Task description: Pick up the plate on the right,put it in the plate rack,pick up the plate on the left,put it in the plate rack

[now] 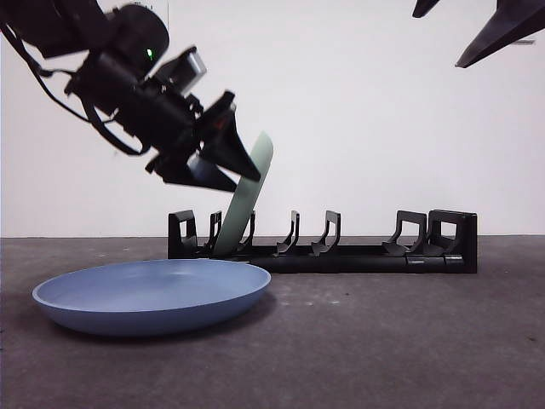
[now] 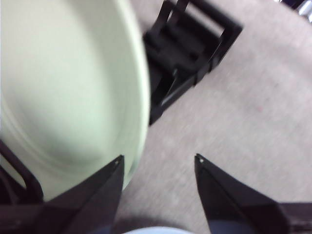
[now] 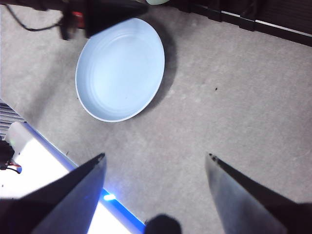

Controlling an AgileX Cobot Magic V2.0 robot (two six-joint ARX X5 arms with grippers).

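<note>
Seemingly racked — green plate (image 1: 247, 200), base hidden

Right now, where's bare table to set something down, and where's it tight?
Free: the table in front of the plate rack, beside the blue plate; the right gripper hangs open above it. Crowded: the rack end where the left gripper, open, sits at the green plate leaning in the prongs.

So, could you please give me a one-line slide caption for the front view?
Left gripper, jaws open, beside a green plate standing tilted in the plate rack; blue plate lies flat.
</note>
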